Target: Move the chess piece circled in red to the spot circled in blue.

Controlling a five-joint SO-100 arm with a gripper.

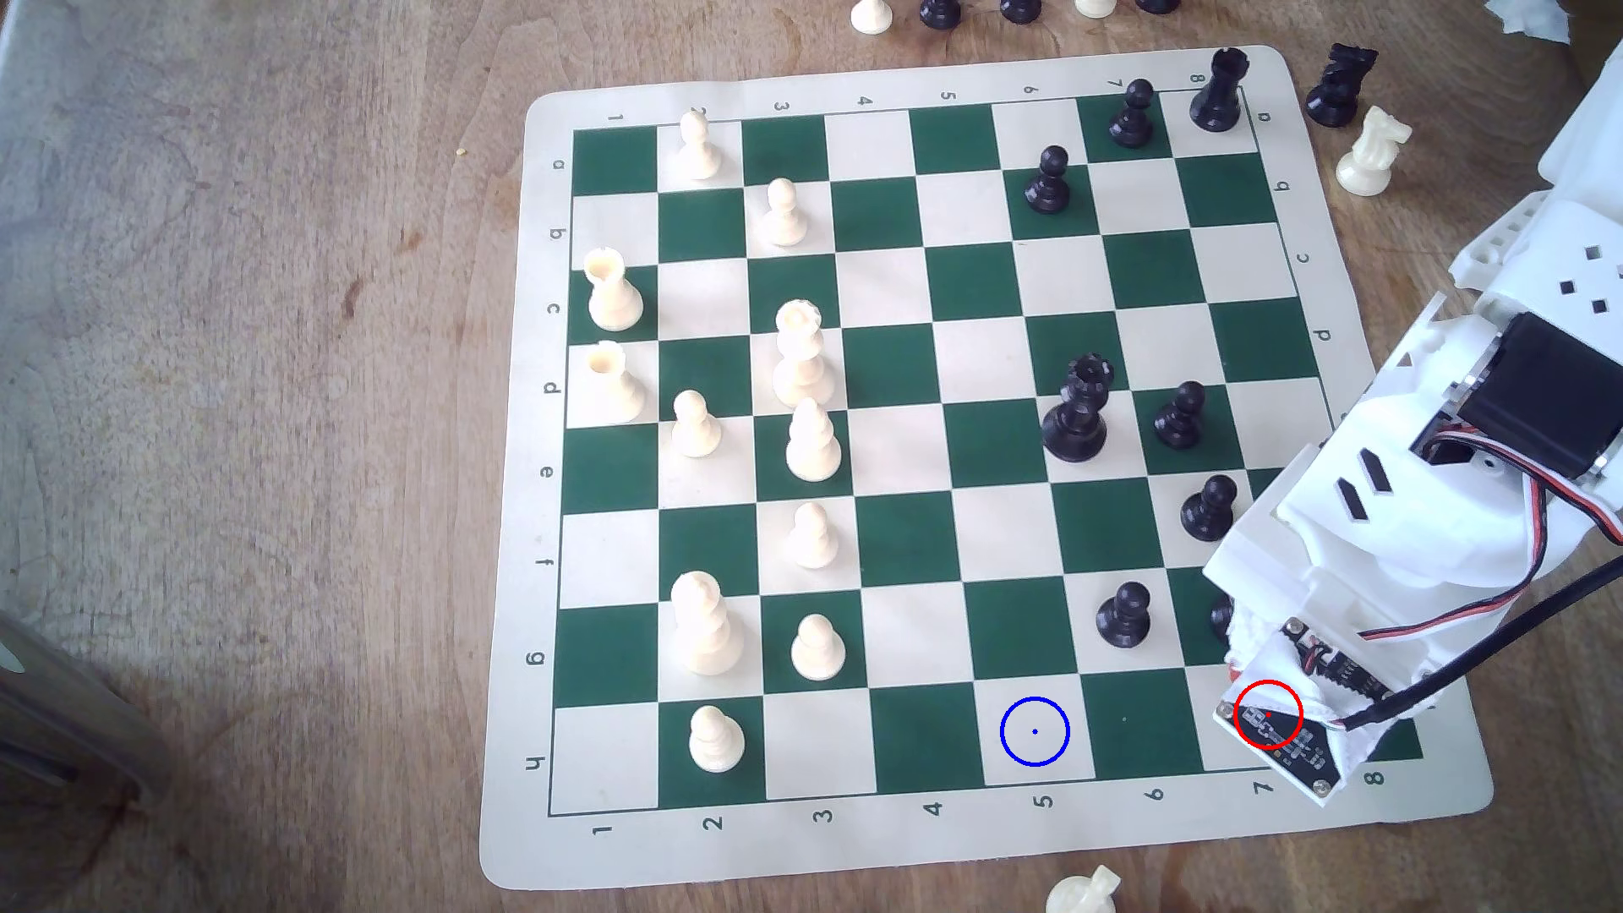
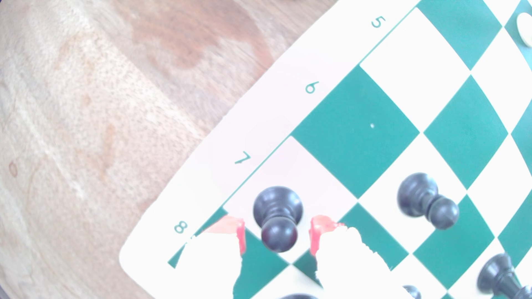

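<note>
While the black pawn [image 2: 277,218] stands upright on the white corner-row square marked 7, the gripper [image 2: 277,235] is seen in the wrist view with its two red-tipped fingers [image 2: 240,235] spread open, one on either side of the pawn's head and apart from it, so nothing is held. Seen from the exterior view, the pawn is hidden under the arm's white wrist [image 1: 1300,702], over which the red ring is drawn near the board's [image 1: 887,75] lower right corner. The blue-ringed spot [image 1: 1035,731] is found on the white square of column 5 in the same row, two squares to the exterior view's left, with one green square between. A second black pawn [image 1: 1123,614] is placed nearby, one row up in column 6. The board is laid on a wooden table [image 1: 263,439].
</note>
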